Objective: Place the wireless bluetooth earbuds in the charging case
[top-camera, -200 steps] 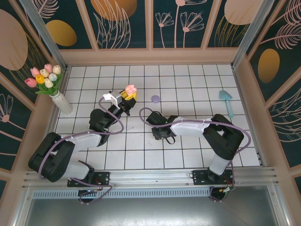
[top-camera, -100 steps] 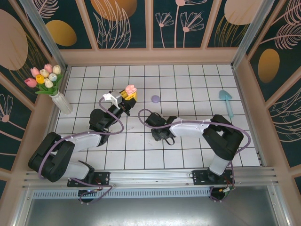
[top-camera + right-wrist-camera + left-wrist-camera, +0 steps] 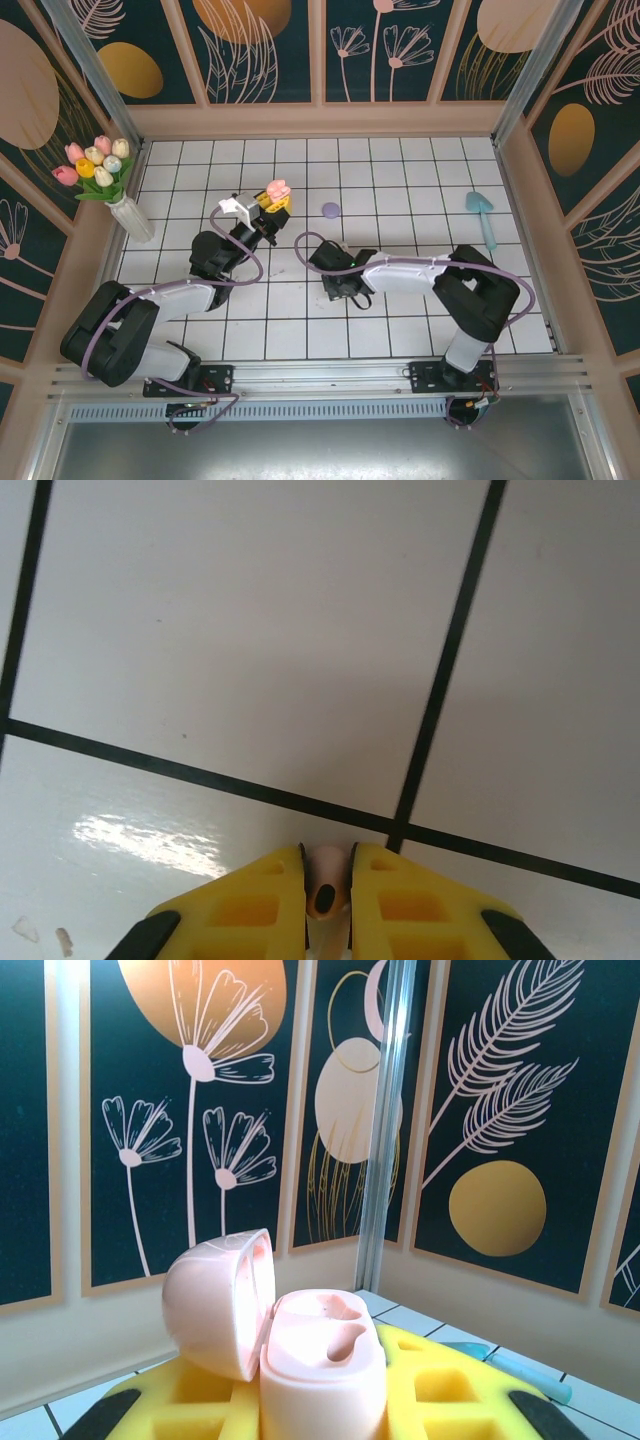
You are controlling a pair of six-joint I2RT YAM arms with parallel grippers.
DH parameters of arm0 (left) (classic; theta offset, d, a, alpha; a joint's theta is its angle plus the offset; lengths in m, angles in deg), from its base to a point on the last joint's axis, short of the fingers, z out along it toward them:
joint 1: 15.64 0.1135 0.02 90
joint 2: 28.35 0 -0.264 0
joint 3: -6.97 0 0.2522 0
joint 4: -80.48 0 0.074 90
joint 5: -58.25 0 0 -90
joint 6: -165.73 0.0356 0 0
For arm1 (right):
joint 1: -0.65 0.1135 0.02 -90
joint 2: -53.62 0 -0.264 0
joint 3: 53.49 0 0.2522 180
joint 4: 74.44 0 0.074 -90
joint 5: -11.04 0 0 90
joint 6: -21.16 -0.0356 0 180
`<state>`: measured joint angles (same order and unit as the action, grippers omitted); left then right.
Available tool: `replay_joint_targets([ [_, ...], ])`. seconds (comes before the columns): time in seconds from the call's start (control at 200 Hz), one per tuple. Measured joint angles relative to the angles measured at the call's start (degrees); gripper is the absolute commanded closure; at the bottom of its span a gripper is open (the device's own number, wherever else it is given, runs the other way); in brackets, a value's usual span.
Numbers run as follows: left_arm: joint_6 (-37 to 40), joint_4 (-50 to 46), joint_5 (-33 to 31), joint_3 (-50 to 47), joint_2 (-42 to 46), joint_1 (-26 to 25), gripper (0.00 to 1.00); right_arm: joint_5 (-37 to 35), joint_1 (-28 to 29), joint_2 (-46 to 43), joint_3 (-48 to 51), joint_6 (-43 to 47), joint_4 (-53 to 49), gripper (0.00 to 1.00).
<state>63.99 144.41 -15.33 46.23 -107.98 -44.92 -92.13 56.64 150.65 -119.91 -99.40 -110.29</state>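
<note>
My left gripper [image 3: 266,210] is shut on the pale pink charging case [image 3: 277,190], holding it up at the back left of the tiled floor. In the left wrist view the case [image 3: 325,1360] stands between the yellow fingers [image 3: 440,1390], its lid [image 3: 215,1300] swung open to the left and both moulded hollows empty. My right gripper [image 3: 336,288] points down at the floor near the middle. In the right wrist view its yellow fingers [image 3: 250,910] are shut on a pale pink earbud [image 3: 325,890] that touches the white tile.
A small purple round object [image 3: 331,210] lies just right of the case. A light blue tool [image 3: 481,215] lies at the far right. A vase of tulips [image 3: 120,200] stands at the left wall. Tiny white specks [image 3: 40,935] lie on the tile.
The right gripper's jaws have closed in on the pale pink earbud. The left arm and the case have stayed still.
</note>
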Motion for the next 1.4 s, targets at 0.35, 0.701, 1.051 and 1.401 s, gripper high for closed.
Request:
replay_joint_targets([
  [0.35,0.92,-1.7,0.44,0.66,0.0,0.0,1.0,-5.51,-0.2,-16.94,5.27,-1.22,4.26,0.93],
  [0.701,2.25,-4.26,8.33,5.18,-0.48,0.0,1.0,-4.44,-5.31,-30.95,-2.75,6.58,11.39,0.92],
  [1.051,2.51,-6.36,10.29,9.2,-1.75,0.0,1.0,3.34,-13.79,-31.47,-9.09,10.54,18.95,0.92],
  [1.401,1.66,-4.55,0.81,6.32,-1.77,0.0,1.0,6.62,-26.62,-21.55,0.22,0.42,17.62,0.64],
])
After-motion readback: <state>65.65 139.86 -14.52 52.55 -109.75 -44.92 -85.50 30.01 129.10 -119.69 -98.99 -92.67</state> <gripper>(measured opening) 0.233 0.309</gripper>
